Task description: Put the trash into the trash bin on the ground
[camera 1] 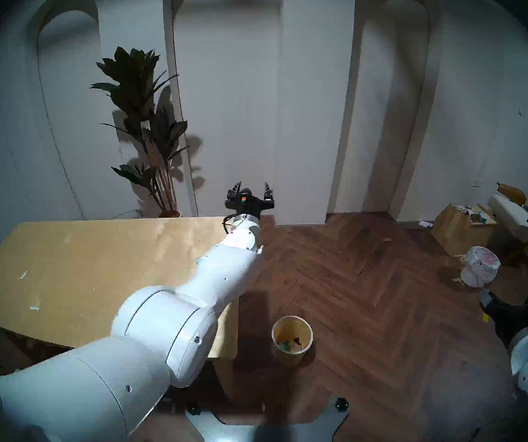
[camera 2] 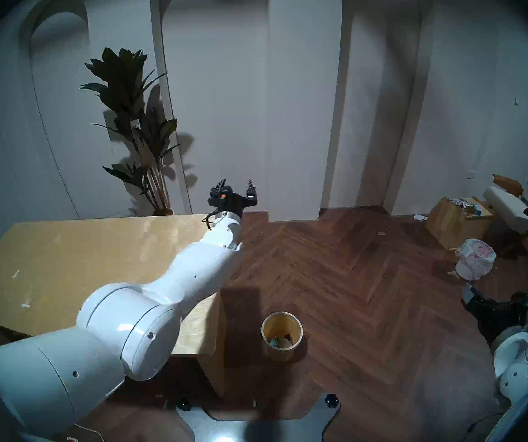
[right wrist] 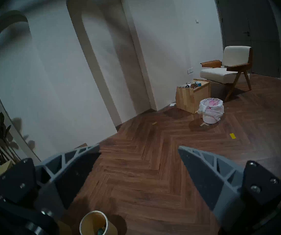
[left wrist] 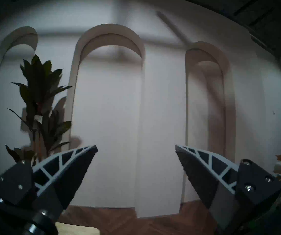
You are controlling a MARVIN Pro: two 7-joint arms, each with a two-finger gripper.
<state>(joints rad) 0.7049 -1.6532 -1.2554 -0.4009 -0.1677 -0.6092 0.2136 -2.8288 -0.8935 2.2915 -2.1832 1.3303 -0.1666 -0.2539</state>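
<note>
Trash (camera 1: 292, 344) lies dim, indistinct inside the trash bin (camera 1: 308, 326); left pincer (camera 1: 251, 189) and right pincer (right wrist: 139, 150) both gape empty.

The trash bin (camera 1: 292, 338) stands on the floor (camera 1: 384, 288) right of the table (camera 1: 97, 266).

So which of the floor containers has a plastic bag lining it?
The round white bin beside the wooden box; the small cream bin is unlined.

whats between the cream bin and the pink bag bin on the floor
Nothing: bare herringbone floor runs from the cream bin to the pink-bagged bin, clearest in the right wrist view.
</note>
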